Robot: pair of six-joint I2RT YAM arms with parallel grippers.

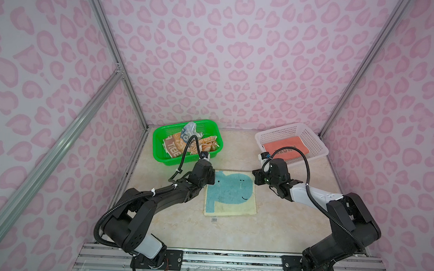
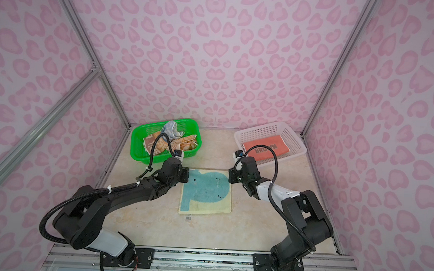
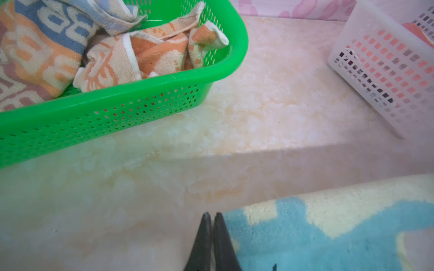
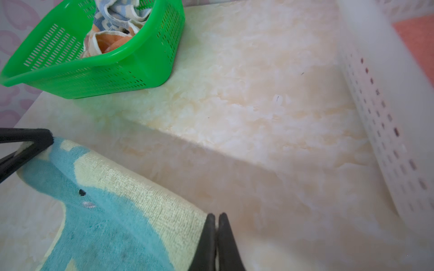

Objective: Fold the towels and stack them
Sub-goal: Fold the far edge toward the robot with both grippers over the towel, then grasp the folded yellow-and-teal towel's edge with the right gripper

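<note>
Left claw [image 3: 210, 214] pinching yellow towel [image 1: 231, 193], teal motif [image 2: 205, 187]

— What's holding everything up?
— A cream, marble-patterned desk [image 1: 269, 229], clear in both top views.
— What sits straight on it?
— A perforated green plastic basket [image 1: 168, 159] at eleven o'clock and a perforated white plastic basket [image 1: 316, 142] at one o'clock, set askew. They're well apart, with bare desk between them.
— And the middle?
— A pale yellow terry towel [image 1: 230, 193] with a teal cartoon figure, spread out at the centre. Its twelve o'clock edge is raised off the surface. A small barcode label [image 1: 214, 219] lies just beside its six o'clock edge.
</note>
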